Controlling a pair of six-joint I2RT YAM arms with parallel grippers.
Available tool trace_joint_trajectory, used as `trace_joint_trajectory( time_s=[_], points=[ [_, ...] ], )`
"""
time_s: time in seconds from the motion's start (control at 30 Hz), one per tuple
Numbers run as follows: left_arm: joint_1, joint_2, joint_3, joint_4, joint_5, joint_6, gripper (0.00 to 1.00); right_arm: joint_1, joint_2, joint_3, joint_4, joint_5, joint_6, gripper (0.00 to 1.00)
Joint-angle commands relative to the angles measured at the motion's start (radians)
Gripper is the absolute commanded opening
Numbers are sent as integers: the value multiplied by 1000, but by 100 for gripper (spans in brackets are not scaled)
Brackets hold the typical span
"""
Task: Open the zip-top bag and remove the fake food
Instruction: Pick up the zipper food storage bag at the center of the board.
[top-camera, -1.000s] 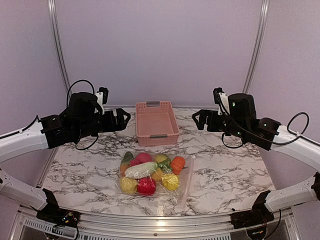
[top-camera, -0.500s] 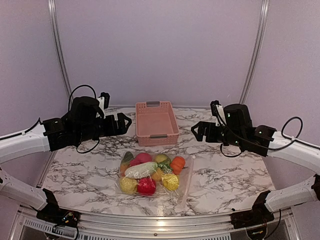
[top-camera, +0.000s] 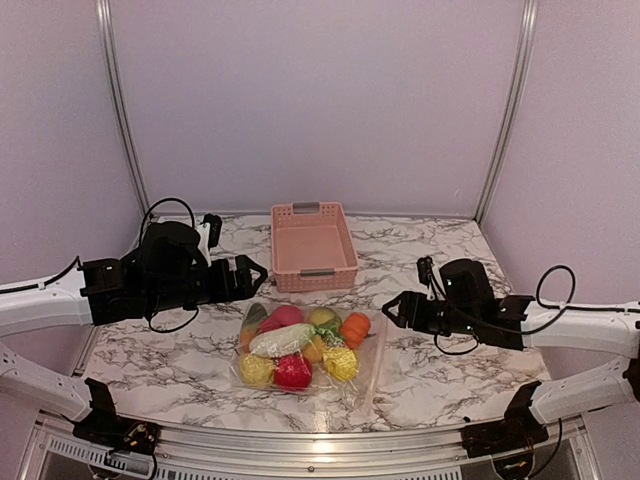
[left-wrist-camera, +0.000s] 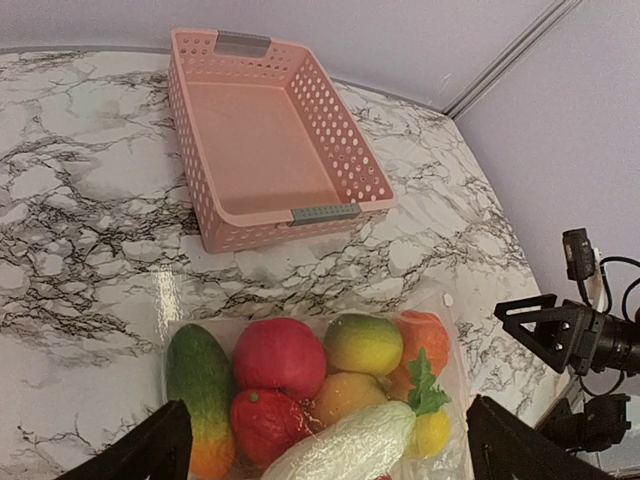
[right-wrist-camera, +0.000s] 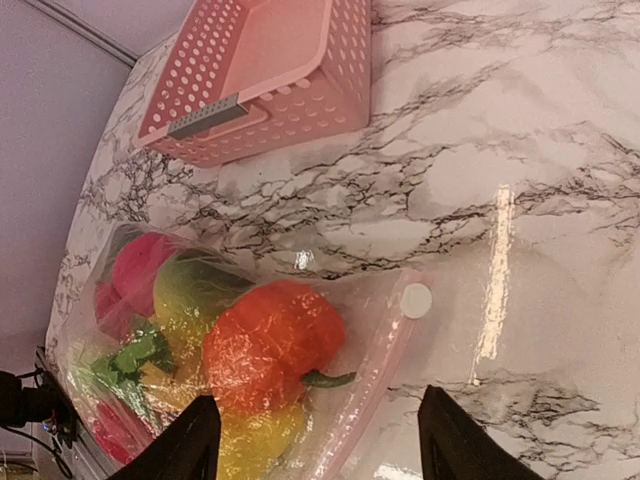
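Both the left gripper (top-camera: 255, 272) and right gripper (top-camera: 392, 310) hang empty, jaws apart, flanking the zip-top bag (top-camera: 368, 368) lying mid-worktop (top-camera: 460, 375) toward the near edge, stuffed with fake food (top-camera: 290, 345): light, slippery, crinkly film, probably best pinched at its stiffer zip strip (top-camera: 377, 352).

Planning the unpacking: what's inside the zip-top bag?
The bag holds fake food: a white radish, an orange piece, plus red, yellow and green ones. The radish covers parts of several, so the full count is unclear.
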Motion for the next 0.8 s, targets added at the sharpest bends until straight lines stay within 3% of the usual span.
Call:
trace_joint_trajectory(
  time_s=[0.0, 0.2, 0.43, 0.77],
  points=[
    [-8, -43, -15, -36, -15, -31, 99, -11, 22, -40, 163, -54, 95, 61],
    [-8, -53, -4, -66, -21, -16, 99, -35, 50, -135, 309, -93, 172, 54],
    [-8, -52, 3, -72, -33, -6, 99, -51, 73, -223, 436, -103, 229, 53],
    [-8, -12, 41, -71, -46, 16, 99, -51, 205, -257, 639, -144, 270, 43]
  ],
)
